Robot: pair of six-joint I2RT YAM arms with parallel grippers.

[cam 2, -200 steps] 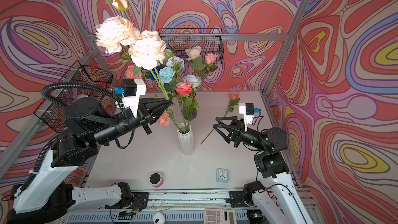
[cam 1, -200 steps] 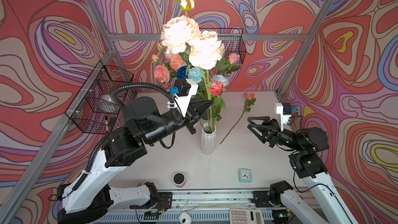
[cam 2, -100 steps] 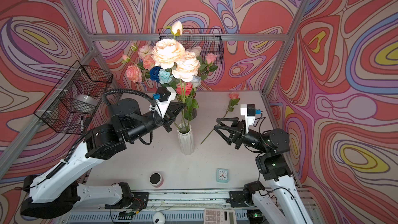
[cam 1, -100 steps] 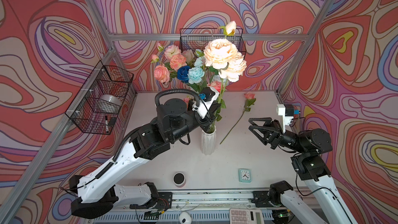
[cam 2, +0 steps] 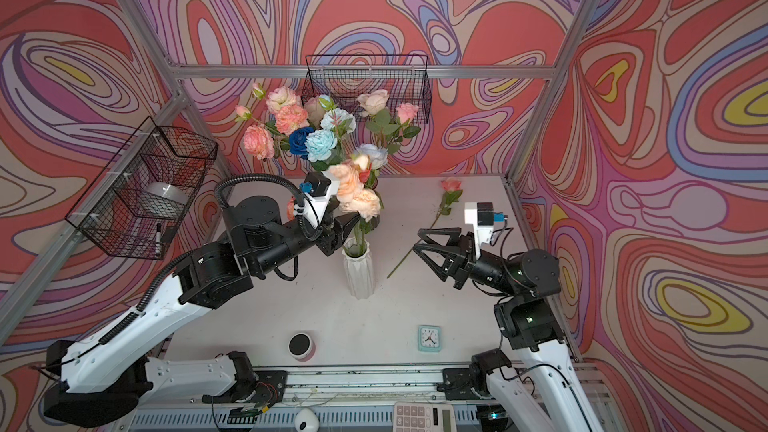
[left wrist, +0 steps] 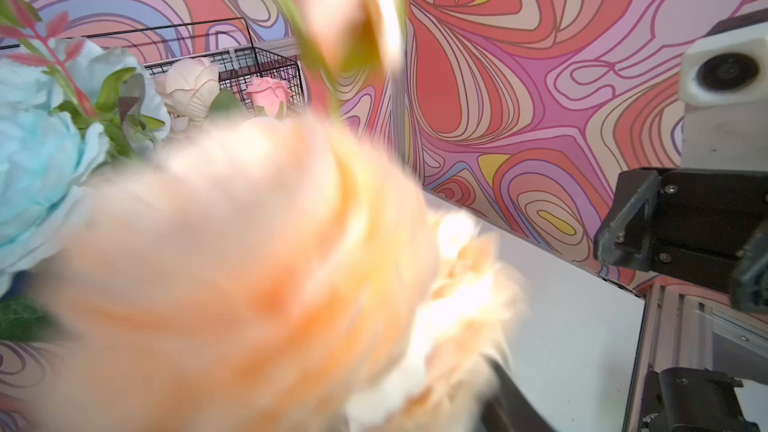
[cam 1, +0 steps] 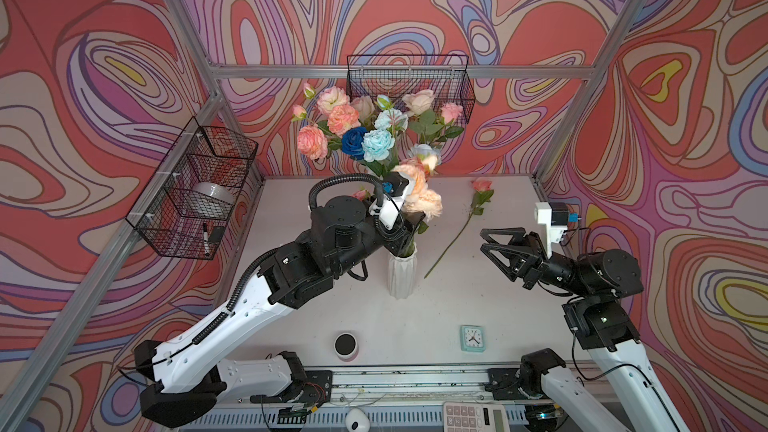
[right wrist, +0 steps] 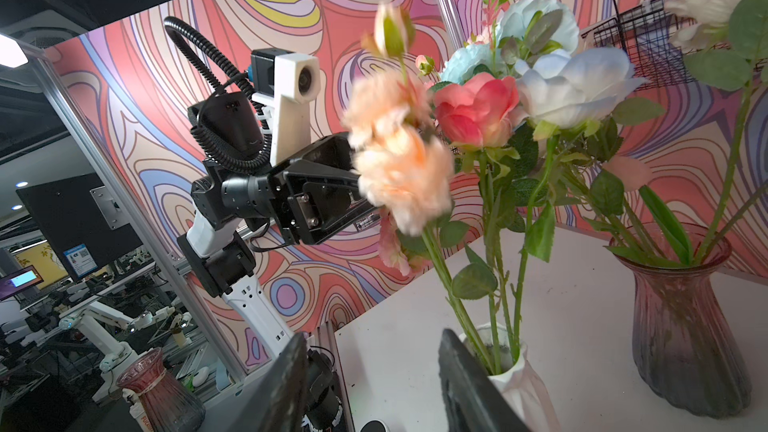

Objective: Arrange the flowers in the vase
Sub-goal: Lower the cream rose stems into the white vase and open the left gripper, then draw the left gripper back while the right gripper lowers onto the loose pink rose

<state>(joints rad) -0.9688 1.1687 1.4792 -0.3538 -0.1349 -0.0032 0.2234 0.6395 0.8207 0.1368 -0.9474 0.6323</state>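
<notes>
You have a white ribbed ceramic vase (cam 1: 402, 274) upright at mid-desk. It holds leafy green stems topped by blurred peach peonies (cam 1: 424, 201), a coral-pink rose (right wrist: 473, 114) and a pale blue rose (right wrist: 573, 85). One long-stemmed pink rose (cam 1: 482, 185) lies flat near the back right corner. A mixed pink, cream and blue bouquet (cam 1: 361, 135) stands in a purple glass vase (right wrist: 685, 326) near the back edge.

A white table (cam 1: 316, 326) sits inside walls of swirling red, pink and purple. At 12 o'clock a black wire basket (cam 1: 409, 76) hangs on the back wall. At 9 o'clock a second wire basket (cam 1: 166, 218) on the side wall holds a silvery-white bowl and a black marker (cam 1: 205, 238). A small round black-topped canister (cam 1: 346, 344) stands at 7 o'clock and a little teal clock (cam 1: 472, 338) at 5 o'clock. Beyond the front edge, a calculator (cam 1: 476, 417) lies at 5 o'clock and a white rounded device (cam 1: 357, 422) at 6 o'clock.
</notes>
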